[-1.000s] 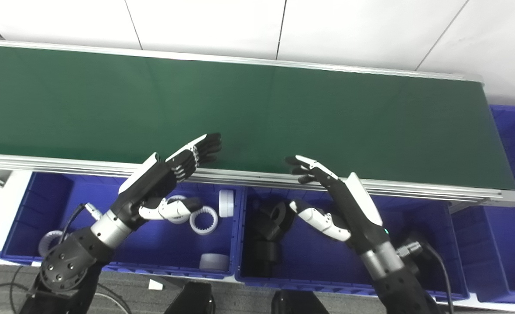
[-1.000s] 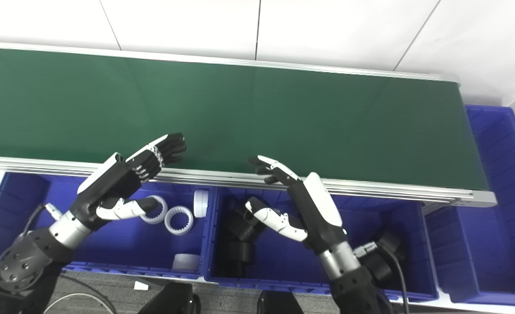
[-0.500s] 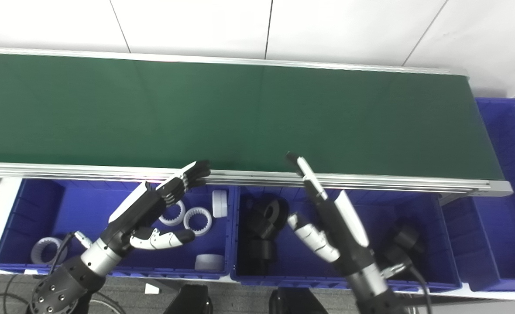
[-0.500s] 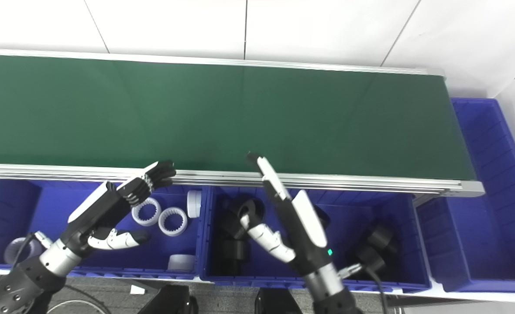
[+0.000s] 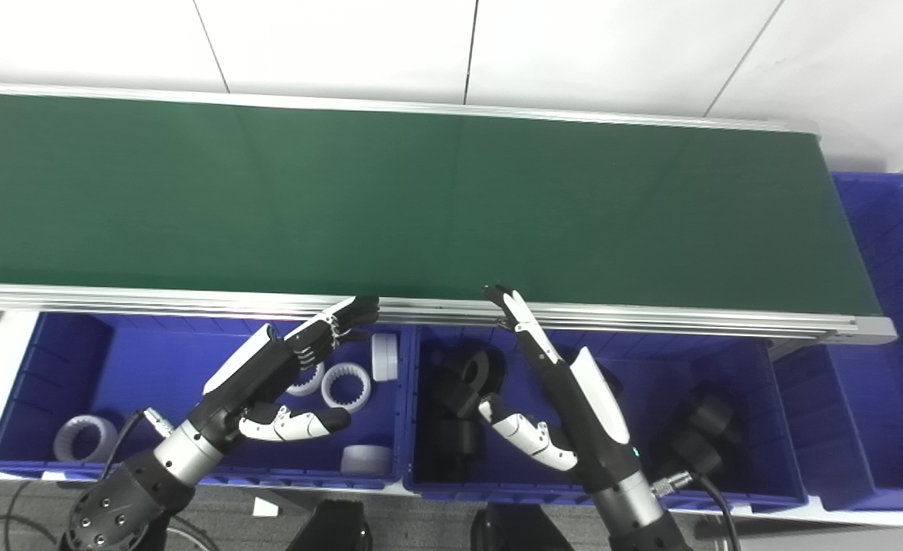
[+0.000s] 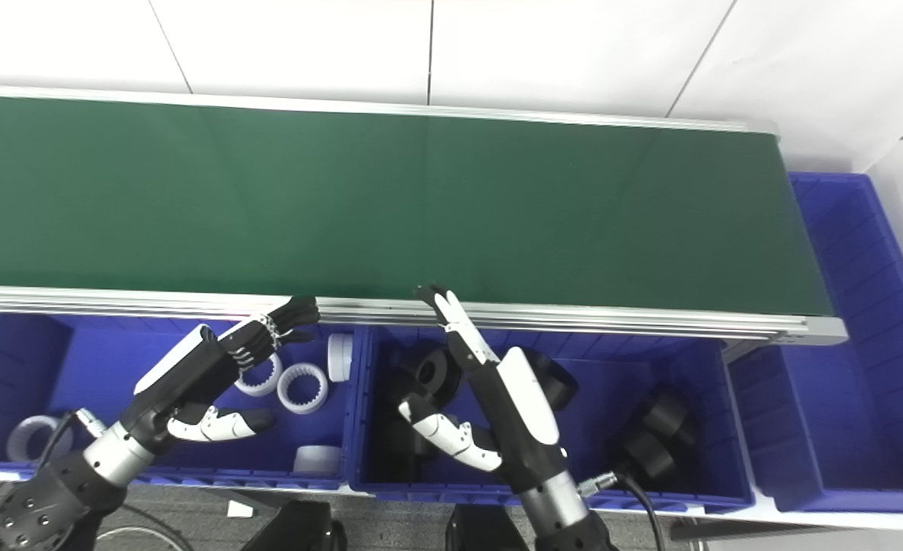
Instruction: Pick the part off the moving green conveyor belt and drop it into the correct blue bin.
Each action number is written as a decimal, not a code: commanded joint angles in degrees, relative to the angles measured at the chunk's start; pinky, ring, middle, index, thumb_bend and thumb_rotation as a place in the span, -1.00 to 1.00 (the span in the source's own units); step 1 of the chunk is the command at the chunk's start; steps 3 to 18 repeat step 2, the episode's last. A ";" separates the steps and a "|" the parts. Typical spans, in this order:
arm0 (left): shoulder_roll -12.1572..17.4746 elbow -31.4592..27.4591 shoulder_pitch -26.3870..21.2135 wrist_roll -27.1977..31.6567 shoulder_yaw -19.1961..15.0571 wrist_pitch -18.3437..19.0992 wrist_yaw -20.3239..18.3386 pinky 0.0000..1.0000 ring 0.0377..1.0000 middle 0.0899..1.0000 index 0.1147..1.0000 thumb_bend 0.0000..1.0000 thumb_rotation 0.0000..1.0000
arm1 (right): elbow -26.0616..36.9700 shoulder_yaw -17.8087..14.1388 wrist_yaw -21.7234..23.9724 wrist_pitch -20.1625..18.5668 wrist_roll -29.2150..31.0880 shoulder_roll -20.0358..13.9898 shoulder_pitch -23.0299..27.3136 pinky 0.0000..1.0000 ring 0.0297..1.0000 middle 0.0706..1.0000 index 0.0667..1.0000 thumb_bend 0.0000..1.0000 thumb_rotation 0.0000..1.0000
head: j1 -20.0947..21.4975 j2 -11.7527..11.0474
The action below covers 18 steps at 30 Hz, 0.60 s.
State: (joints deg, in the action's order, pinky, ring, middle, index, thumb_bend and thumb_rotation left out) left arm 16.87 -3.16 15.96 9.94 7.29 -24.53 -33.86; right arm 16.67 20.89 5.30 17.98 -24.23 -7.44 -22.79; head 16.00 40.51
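The long green conveyor belt [image 5: 421, 199] carries no part in either view. The left hand [image 5: 268, 375] hovers over the blue plastic bin of white toothed rings [image 5: 76, 367], fingers apart and empty. The right hand [image 5: 566, 398] hangs over the neighbouring blue bin of black round parts [image 5: 742, 360], fingers spread, holding nothing.

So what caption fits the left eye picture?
Both open hands, left and right, wait over blue bins beside an empty green belt.

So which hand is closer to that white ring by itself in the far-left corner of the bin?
Left hand, hovering just right of the white ring; right hand is over the neighbouring bin.
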 commanded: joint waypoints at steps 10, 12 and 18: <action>0.09 -1.48 -0.02 1.58 -0.37 -2.26 0.34 0.76 0.86 0.89 0.87 -0.11 -0.04 | 2.00 0.49 0.83 -0.44 -0.56 0.11 0.29 0.77 0.92 1.00 0.95 -0.14 0.88 | -0.50 0.05; 0.09 -1.48 -0.02 1.58 -0.37 -2.26 0.34 0.76 0.86 0.89 0.87 -0.11 -0.04 | 2.00 0.49 0.83 -0.44 -0.56 0.11 0.29 0.77 0.92 1.00 0.95 -0.14 0.88 | -0.50 0.05; 0.09 -1.48 -0.02 1.58 -0.37 -2.26 0.34 0.76 0.86 0.89 0.87 -0.11 -0.04 | 2.00 0.49 0.83 -0.44 -0.56 0.11 0.29 0.77 0.92 1.00 0.95 -0.14 0.88 | -0.50 0.05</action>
